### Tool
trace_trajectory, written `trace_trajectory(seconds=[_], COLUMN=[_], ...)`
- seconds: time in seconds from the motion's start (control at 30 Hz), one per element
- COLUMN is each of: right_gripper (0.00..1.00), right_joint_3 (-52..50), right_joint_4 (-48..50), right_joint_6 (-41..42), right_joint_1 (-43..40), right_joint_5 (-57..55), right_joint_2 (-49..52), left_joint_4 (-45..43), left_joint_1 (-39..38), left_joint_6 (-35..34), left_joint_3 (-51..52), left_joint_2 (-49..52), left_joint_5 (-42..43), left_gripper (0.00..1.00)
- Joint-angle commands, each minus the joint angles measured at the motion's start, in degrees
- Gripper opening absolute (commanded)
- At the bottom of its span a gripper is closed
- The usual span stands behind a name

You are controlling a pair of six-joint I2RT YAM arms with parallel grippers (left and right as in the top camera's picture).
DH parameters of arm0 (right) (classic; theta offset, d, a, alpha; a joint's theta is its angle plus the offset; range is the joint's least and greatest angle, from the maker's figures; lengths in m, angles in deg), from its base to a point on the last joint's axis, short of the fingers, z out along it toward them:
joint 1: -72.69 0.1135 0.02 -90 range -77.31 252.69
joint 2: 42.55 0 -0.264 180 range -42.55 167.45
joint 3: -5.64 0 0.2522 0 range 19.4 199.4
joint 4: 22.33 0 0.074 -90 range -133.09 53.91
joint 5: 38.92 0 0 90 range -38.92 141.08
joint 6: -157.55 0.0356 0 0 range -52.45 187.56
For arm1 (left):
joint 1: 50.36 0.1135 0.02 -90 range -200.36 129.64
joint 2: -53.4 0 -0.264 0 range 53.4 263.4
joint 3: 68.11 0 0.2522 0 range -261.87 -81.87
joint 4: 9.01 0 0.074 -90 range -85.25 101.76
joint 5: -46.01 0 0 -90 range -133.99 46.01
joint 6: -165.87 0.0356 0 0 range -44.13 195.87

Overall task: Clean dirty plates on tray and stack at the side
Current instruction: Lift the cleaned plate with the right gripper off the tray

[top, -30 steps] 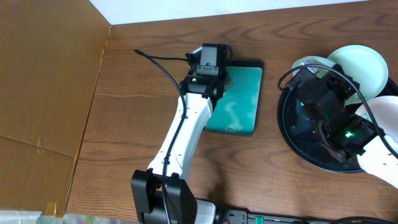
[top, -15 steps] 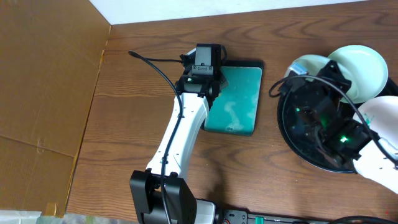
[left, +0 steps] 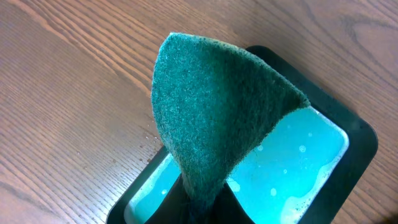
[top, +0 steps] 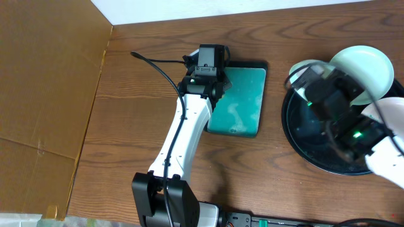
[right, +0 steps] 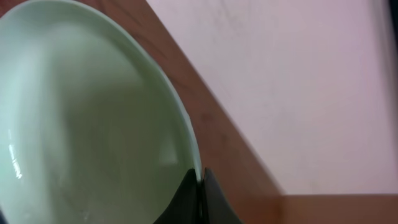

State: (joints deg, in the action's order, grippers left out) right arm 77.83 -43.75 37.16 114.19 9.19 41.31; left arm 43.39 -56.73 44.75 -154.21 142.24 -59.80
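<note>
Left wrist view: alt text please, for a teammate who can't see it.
A green scouring pad stands pinched in the left gripper, over a black-rimmed teal tray flecked with bubbles, on a wooden table.

The sponge (left: 217,118) above the left jaws covers only the middle of them. Left of the right jaws, the plate (right: 81,124) runs off frame. The right arm (top: 385,150) is blurred.

Lab tabletop (top: 126,126), cardboard screen (top: 44,82) alongside

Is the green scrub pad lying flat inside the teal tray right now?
No, the scrub pad is pinched in the left pincer and juts out folded, clear of the teal tray behind it.
</note>
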Motion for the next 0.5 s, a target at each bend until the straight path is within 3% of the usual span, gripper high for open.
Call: trace_trajectory(seconds=[0.0, 0.13, 0.3, 0.47], right_gripper=[0.01, 0.01, 0.01, 0.01], right_joint_3=[0.8, 0.8, 0.8, 0.8], right_joint_4=[-0.4, -2.0, -3.1, -4.0], right_joint_6=[12.9, 23.9, 36.7, 43.5], right_joint_1=[-6.1, -15.9, -32.0, -46.7], right_joint_5=[10.7, 22.8, 49.2, 66.5], right_joint_2=[-2.7, -4.1, -4.4, -4.3], left_joint_4=[0.1, 0.1, 0.1, 0.1], left_joint_1=[0.3, 0.3, 0.3, 0.3], left_joint_6=[0.2, 0.2, 0.2, 0.2], left_joint_3=[0.0, 0.0, 0.0, 0.0], left_joint_2=[-0.2, -0.2, -0.2, -0.2], left_joint_5=[-1.2, -1.2, -1.2, -1.2], left_gripper=[0.07, 0.07, 0.07, 0.08])
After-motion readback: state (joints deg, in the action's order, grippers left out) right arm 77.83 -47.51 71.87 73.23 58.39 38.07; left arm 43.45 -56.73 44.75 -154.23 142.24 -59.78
